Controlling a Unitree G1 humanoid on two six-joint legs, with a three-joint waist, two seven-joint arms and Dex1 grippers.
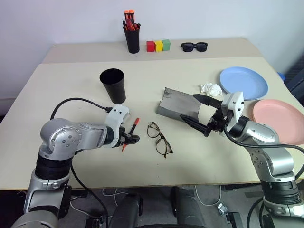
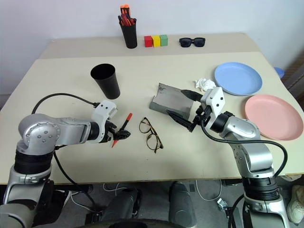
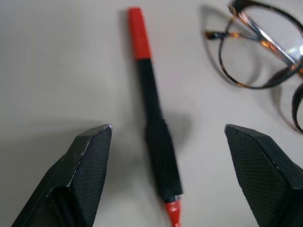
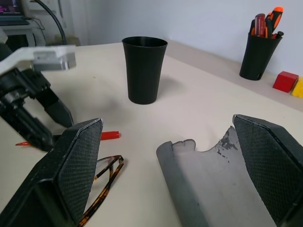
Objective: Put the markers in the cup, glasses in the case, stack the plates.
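I'm looking down on the tabletop, and going from the biggest things; the pink plate lies at the right edge, and the light blue plate sits just beyond it toward the far edge, the two side by side and not stacked; the grey case lies open near the middle of the tabletop, with a crumpled white tissue between it and the blue plate; the black cup stands upright, left of the middle; along the far edge I have the narrower pen pot with its orange-capped pens, three coloured blocks and the black sunglasses; my right gripper hangs over the near end of the case, fingers spread wide, holding nothing; my left gripper is low over the red marker, fingers apart on either side of it, not touching it; the marker lies flat toward the near edge, in front of the cup; the glasses lie just to its right, folded, near the case; I can't make out the second marker.
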